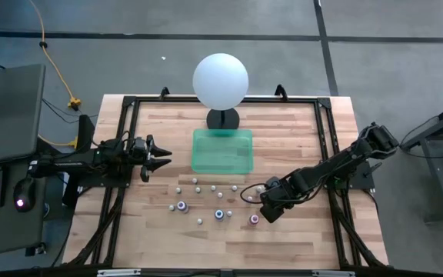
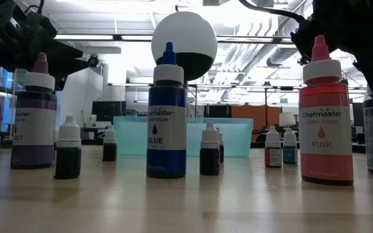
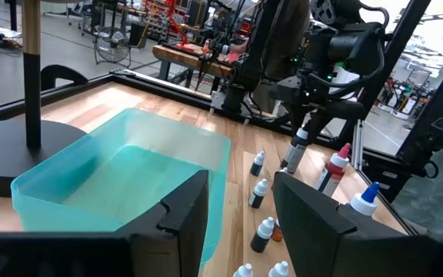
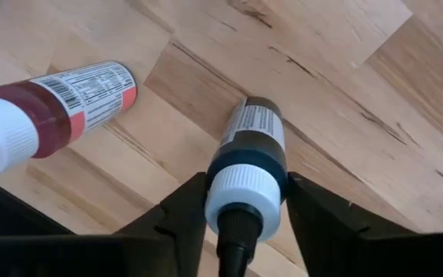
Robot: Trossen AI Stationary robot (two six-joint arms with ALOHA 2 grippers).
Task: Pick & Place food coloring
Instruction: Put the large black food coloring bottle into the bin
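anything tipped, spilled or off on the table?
One red-filled food coloring bottle stands upright on the wood beside the right gripper, whose fingers flank an upright dark bottle. The others stand. No spill visible.

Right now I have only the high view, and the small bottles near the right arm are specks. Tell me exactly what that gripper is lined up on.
Observer: The right wrist view shows the right gripper set around a large dark bottle with a ribbed white cap, which is standing on the wooden table.
Operator: Report the other arm too.
Observer: In the left wrist view, the left gripper is open and holds nothing. It faces the translucent teal plastic bin.
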